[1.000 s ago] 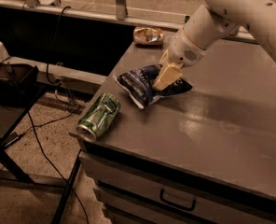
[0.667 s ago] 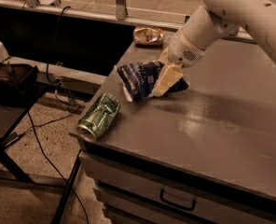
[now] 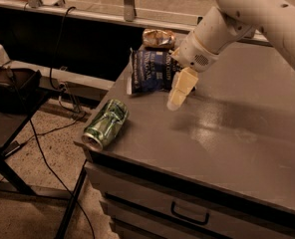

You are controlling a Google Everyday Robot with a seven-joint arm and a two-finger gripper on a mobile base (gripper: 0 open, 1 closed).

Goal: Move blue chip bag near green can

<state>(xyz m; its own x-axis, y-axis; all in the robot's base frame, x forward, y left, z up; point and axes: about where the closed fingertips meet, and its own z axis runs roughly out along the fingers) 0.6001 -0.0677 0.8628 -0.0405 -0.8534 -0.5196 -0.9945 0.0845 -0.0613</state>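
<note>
The blue chip bag (image 3: 151,71) is dark navy with white lettering and lies face-up on the grey table (image 3: 237,133) near its back left corner. The gripper (image 3: 179,92) hangs from the white arm (image 3: 227,24) and is right against the bag's right edge, pointing down-left at the tabletop. It does not hold the bag. The crushed green can (image 3: 105,123) lies on its side at the table's left front corner, much less than a can's length in front of the bag.
A tan-brown shiny snack bag (image 3: 158,38) lies just behind the blue bag at the table's back edge. The table's left edge runs right beside the can, and a drawer handle (image 3: 190,215) is below the front edge. Cables and a dark stand (image 3: 8,91) are on the floor to the left.
The blue bag has turned from crumpled to face-up and shifted toward the back of the table, away from the can. The gripper has opened wider.
</note>
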